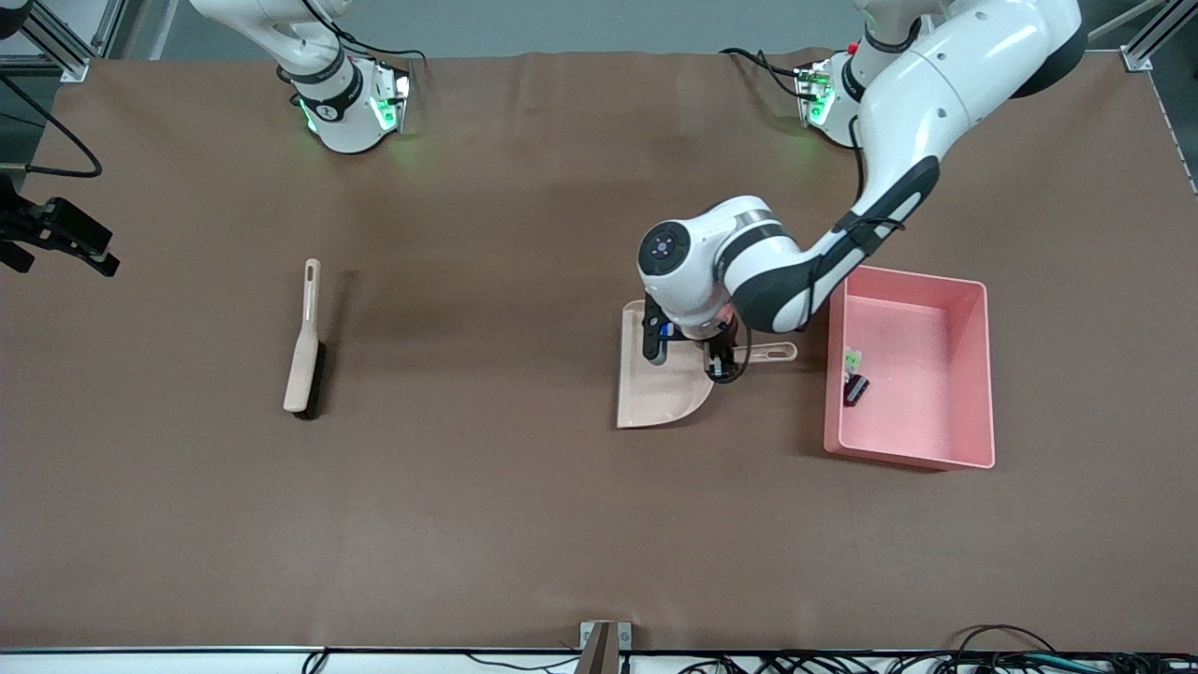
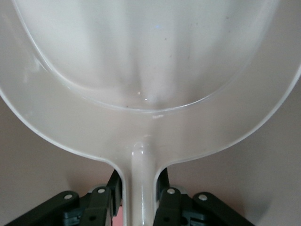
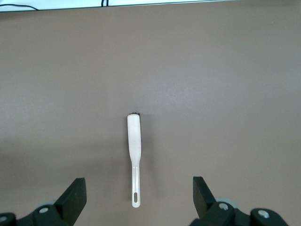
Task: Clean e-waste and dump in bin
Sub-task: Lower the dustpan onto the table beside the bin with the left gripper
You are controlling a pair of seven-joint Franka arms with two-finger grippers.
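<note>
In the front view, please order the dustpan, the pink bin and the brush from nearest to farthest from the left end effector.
1. Dustpan: its handle is gripped by the left end effector.
2. Pink bin: beside the dustpan, toward the left arm's end.
3. Brush: toward the right arm's end.

Brush point(image 1: 304, 348) lies flat — dustpan point(image 1: 655, 388) apparently empty.

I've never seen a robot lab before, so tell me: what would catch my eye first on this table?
Likely the pink bin toward the left arm's end of the table, with two tiny electronic parts lying inside by one wall. Beside it, the left gripper is clamped on the handle of a beige dustpan. A beige brush lies alone toward the right arm's end, where the right gripper waits open.
</note>
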